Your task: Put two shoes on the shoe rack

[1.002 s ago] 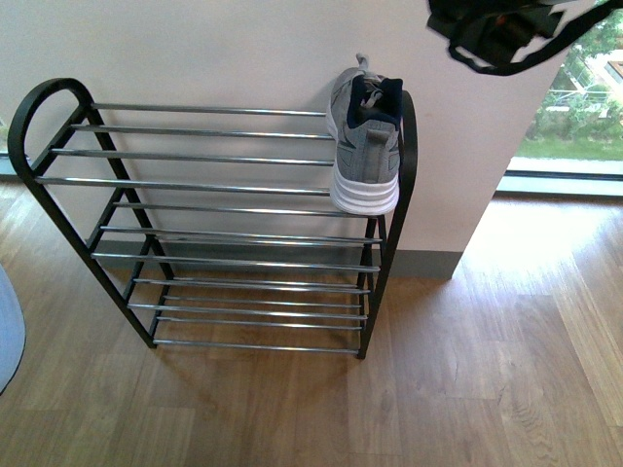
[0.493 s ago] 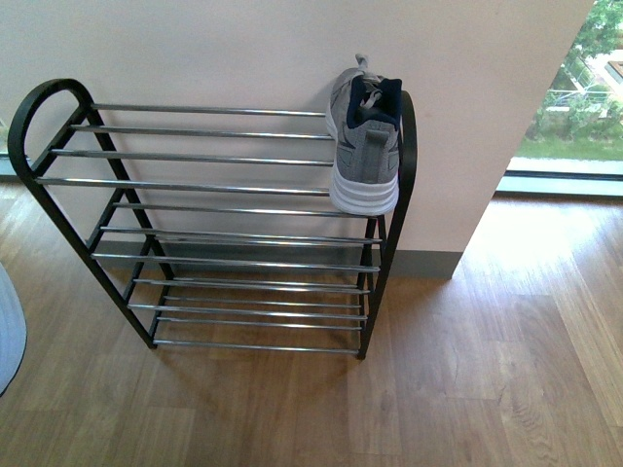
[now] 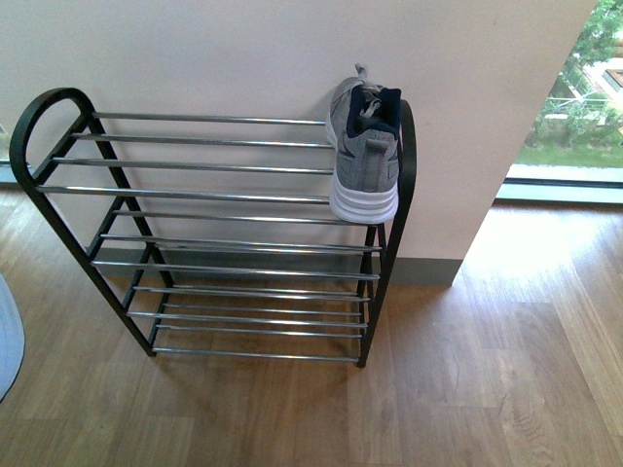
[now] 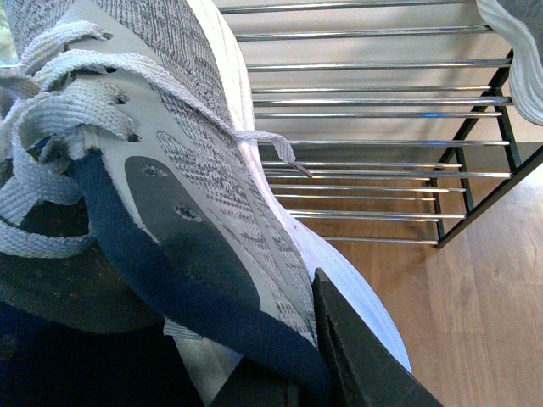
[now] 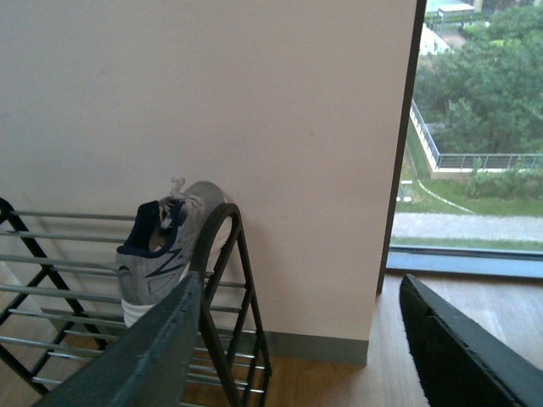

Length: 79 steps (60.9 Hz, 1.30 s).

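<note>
Grey sneaker (image 4: 195, 161) gripped, shoe rack (image 4: 382, 102) behind

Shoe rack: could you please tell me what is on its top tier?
One shoe sits at the rack's right end, heel toward the camera; the bars under it are hidden.

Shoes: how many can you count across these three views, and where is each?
2. One shoe stands on the shoe rack's top tier, at its right end by the wall. The second shoe is clamped in the left gripper, off the rack.
</note>
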Motion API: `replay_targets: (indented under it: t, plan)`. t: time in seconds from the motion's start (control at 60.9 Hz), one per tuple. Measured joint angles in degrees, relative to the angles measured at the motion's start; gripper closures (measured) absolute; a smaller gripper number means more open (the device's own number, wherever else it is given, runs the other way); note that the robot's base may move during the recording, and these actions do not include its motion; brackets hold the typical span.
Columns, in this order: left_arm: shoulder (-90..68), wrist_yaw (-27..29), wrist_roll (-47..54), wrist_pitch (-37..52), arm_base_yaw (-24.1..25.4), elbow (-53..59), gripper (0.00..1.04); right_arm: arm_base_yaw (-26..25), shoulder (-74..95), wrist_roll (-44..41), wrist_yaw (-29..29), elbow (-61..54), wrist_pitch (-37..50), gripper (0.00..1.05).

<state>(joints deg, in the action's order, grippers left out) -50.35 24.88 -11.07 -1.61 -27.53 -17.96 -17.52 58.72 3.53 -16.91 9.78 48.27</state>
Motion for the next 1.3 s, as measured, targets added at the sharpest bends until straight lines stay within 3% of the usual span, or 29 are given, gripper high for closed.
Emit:
replay_targets:
  t: [0.394,0.575,0.608,0.69,1.297]
  plan:
    - [0.00,-0.24,0.00,0.00,0.00,0.00,1.03,8.48,-14.58,-3.17,8.39,-6.95,-7.19,1.04]
    - [0.00,-0.24,0.00,0.00,0.00,0.00,1.03,11.61,-21.62,-3.26,11.63,-8.66,-12.13,1.03]
    - [0.00,-0.24,0.00,0.02,0.00,0.00,1.03,14.32,-23.82,-3.23,15.52,-8.68,-14.21,1.03]
    - [0.00,-0.20,0.00,0.00,0.00,0.00,1.03,16.96,-27.12,-3.28,16.26,-8.70,-17.20,1.03]
    - [0.00,-0.22,0.00,0.00,0.00,0.00,1.03,17.31,-42.88,-3.28,16.76,-8.70,-32.33,1.03]
